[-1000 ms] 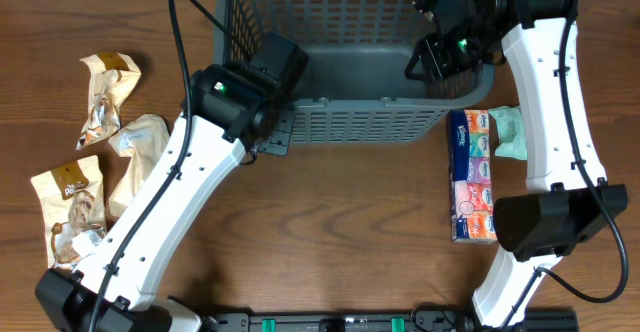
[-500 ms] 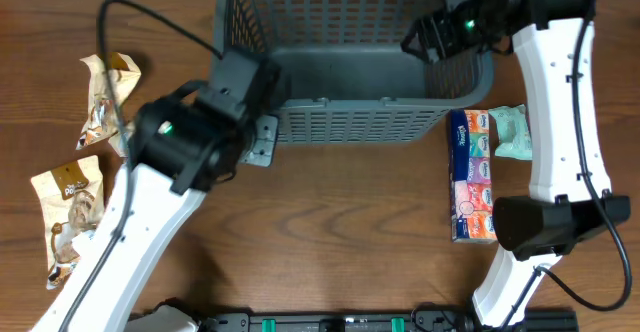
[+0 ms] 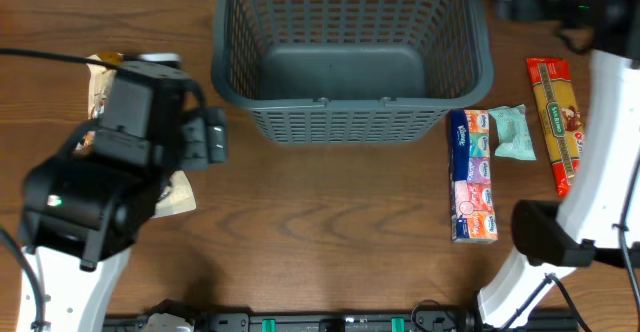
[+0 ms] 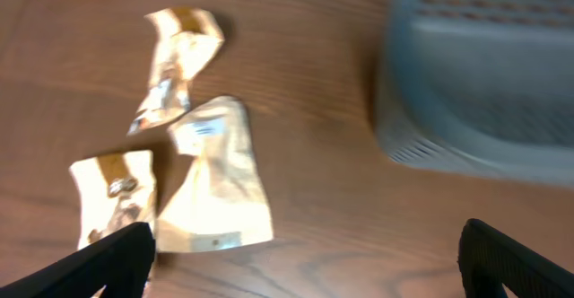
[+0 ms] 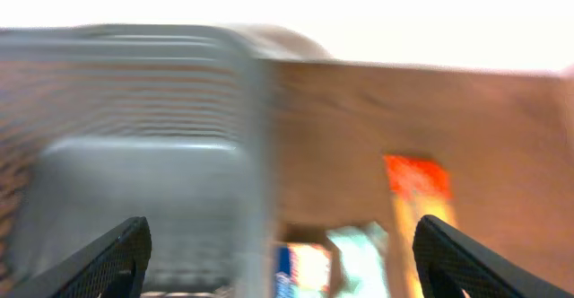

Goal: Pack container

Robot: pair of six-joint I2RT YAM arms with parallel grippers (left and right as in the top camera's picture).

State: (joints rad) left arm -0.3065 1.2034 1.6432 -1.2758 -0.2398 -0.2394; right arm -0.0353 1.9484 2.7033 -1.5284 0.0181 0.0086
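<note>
The container (image 3: pixel 350 105), a dark grey slotted basket, stands at the back middle of the table with nothing showing on its floor. It appears at the right of the left wrist view as the container (image 4: pixel 484 83), and blurred in the right wrist view as the container (image 5: pixel 134 154). My left gripper (image 4: pixel 309 260) is open and hangs above the wood near three beige snack packets (image 4: pixel 215 181). Its arm (image 3: pixel 110 182) covers most of them from overhead. My right gripper (image 5: pixel 282 260) is open too, high beside the container's right rim. Nothing is between either pair of fingers.
To the right of the basket lie a colourful strip of tissue packs (image 3: pixel 472 177), a mint green packet (image 3: pixel 512 132) and a long red and yellow packet (image 3: pixel 555 122). The right arm's base (image 3: pixel 550 237) stands at the front right. A beige packet corner (image 3: pixel 178 194) pokes out under the left arm.
Both arms have pulled away from the basket, the left one to the left over the snack packets and the right one to the back right corner. Both grippers have opened wide.
</note>
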